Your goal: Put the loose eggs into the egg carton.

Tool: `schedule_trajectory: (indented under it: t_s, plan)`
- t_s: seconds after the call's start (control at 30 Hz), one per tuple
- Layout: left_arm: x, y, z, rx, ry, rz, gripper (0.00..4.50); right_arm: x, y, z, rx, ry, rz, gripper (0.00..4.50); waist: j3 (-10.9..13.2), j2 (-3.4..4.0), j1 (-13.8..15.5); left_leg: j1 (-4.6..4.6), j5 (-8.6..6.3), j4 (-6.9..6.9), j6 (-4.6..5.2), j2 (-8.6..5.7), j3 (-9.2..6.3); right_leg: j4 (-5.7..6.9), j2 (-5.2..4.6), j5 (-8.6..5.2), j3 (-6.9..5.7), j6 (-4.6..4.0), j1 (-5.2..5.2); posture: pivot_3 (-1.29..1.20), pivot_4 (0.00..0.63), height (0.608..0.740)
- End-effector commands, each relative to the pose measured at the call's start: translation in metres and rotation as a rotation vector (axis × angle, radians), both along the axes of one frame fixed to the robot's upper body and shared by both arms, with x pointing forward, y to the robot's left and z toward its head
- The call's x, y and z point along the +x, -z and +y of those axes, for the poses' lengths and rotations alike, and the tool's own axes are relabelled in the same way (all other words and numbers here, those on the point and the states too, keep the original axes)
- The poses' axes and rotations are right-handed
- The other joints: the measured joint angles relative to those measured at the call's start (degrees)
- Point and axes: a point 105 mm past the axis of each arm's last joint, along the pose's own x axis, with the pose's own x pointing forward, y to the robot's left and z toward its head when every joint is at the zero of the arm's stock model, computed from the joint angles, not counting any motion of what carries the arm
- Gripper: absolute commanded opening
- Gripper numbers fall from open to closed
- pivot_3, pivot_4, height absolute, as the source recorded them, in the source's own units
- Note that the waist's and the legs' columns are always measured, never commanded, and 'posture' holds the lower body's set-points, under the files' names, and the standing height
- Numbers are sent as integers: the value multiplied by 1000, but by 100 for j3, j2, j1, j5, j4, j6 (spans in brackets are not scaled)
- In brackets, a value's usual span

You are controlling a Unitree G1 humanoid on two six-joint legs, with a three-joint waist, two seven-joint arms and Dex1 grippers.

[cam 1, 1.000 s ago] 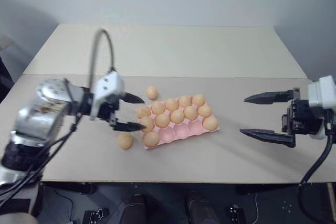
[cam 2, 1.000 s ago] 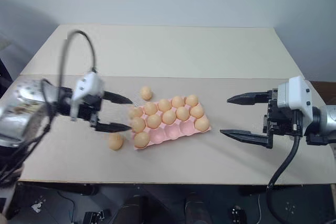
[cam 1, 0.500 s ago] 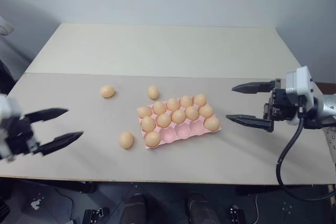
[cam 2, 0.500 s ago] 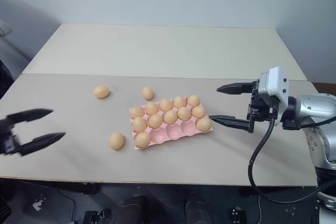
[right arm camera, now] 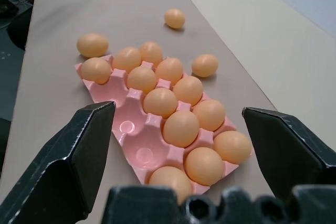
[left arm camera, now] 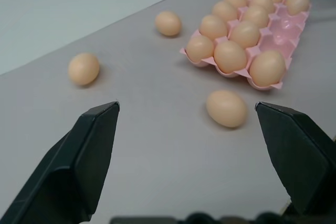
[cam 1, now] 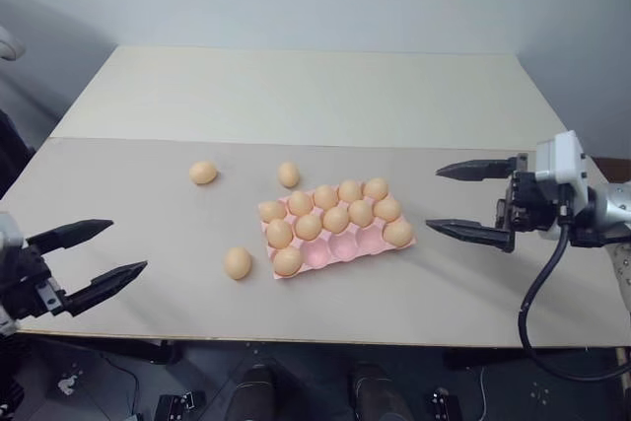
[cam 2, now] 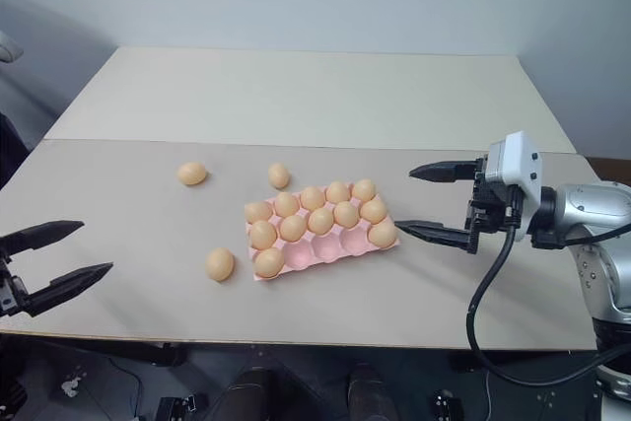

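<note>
Here, from the head cameras, a pink carton (cam 1: 335, 234) sat near the middle of a pale table (cam 1: 325, 96), its two far rows full of eggs and its near row holding eggs only in the two end cups, the three cups between them bare. Three loose eggs lay on the table: one (cam 1: 203, 173) well to the carton's left, one (cam 1: 288, 175) just beyond its far left corner, and one (cam 1: 237, 262) just off its near left corner. The left gripper (cam 1: 97, 256) hung over the table's near left edge, fingers spread wide and holding nothing, well apart from every egg. The right gripper (cam 1: 475, 202) hovered to the carton's right, likewise spread and empty, its lower fingertip near the carton's right end. In the left wrist view, the two black fingers (left arm camera: 84, 156) stood wide apart, with the nearest loose egg (left arm camera: 226, 108) lying between them farther off, the carton (left arm camera: 273, 30) beyond it and two more loose eggs (left arm camera: 84, 68) (left arm camera: 168, 23) on the bare table. In the right wrist view, the spread fingers (right arm camera: 73, 156) framed the carton (right arm camera: 131, 129), its empty cups along one edge, with three eggs (right arm camera: 92, 44) (right arm camera: 205, 65) (right arm camera: 175, 18) lying outside it.
</note>
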Motion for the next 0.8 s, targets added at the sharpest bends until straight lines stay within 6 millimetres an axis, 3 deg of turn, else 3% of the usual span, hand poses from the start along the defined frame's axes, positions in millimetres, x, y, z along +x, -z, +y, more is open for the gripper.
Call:
schedule_trajectory:
  t_s: [0.03,0.3,0.47,0.63,0.8]
  plan:
    - [25,-8,6,26,-90,-4,4487,-5,-13,1,-5,-1,-62,4500,0,-1,-7,-1,0,0,0,0,-2,-1,0,0,-2,0,0,0,150,740]
    - [115,5,16,30,-181,34,4487,-5,-15,5,1,8,-82,4500,0,2,-16,0,-1,-1,1,-4,-1,-3,1,0,-3,1,2,0,150,740]
    - [160,9,19,37,-195,46,4487,-9,-17,6,11,14,-95,4500,1,0,-23,-10,-1,0,1,-6,-3,-4,0,0,-5,1,-4,0,150,740]
    - [186,20,7,71,-115,77,4487,-15,-18,5,15,34,-106,4500,0,0,-18,-28,0,5,1,-10,-6,2,-1,0,-8,1,-18,0,150,740]
    - [199,33,7,109,-129,114,4487,-21,-20,5,20,48,-111,4500,1,0,-53,-33,0,6,2,-10,-9,5,0,0,-8,1,-26,0,150,740]
